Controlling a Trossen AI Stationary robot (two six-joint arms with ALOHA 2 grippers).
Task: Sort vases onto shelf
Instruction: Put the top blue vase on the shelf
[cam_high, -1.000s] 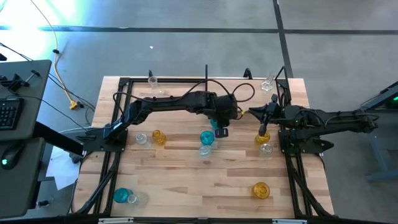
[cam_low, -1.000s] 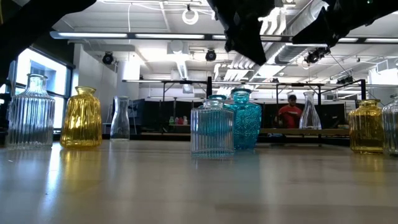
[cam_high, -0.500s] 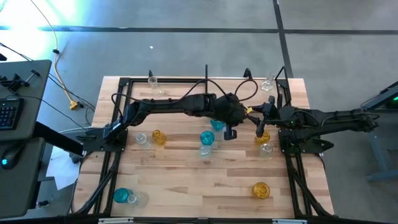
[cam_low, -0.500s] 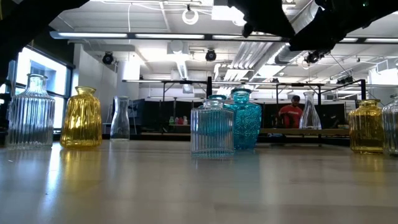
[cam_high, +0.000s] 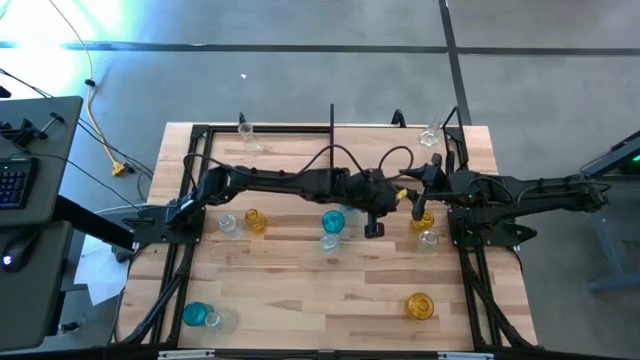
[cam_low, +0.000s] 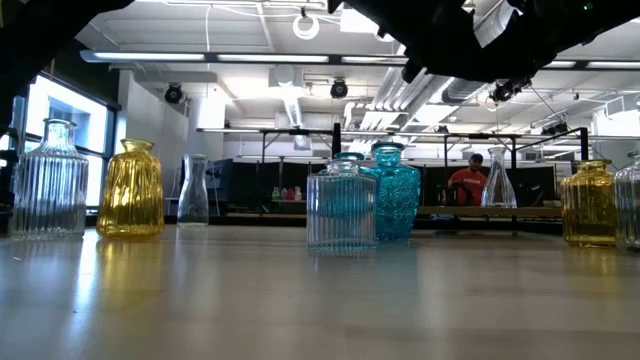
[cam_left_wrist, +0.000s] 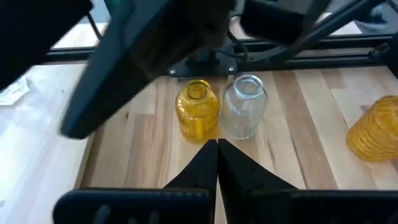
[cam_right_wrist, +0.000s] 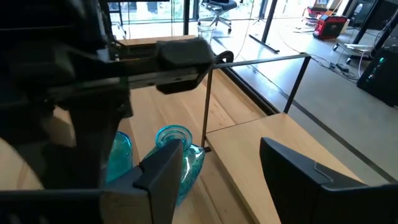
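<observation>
Vases stand scattered over the wooden table (cam_high: 300, 290). Nearest the front edge, a teal vase (cam_high: 196, 315) touches a clear vase (cam_high: 216, 319) at the left corner, and a ribbed amber vase (cam_high: 419, 305) sits alone toward the right. Farther back, across the middle, a clear ribbed vase (cam_high: 227, 223) stands just beside an amber vase (cam_high: 254, 221); a clear square vase (cam_high: 329, 241) stands just in front of a teal embossed vase (cam_high: 333, 221); on the right an amber bottle vase (cam_high: 422, 219) stands against a clear round vase (cam_high: 428, 240). The left gripper (cam_left_wrist: 217, 163) hangs above that right pair with its fingers pressed together and empty. Just beyond, the right gripper (cam_right_wrist: 221, 177) hovers with its fingers spread, holding nothing. The shelf (cam_right_wrist: 273, 146) lies along the far side, its black frame (cam_high: 330, 128) behind the arms, with a clear vase (cam_high: 245, 130) at its left end and another clear vase (cam_high: 429, 135) at its right.
</observation>
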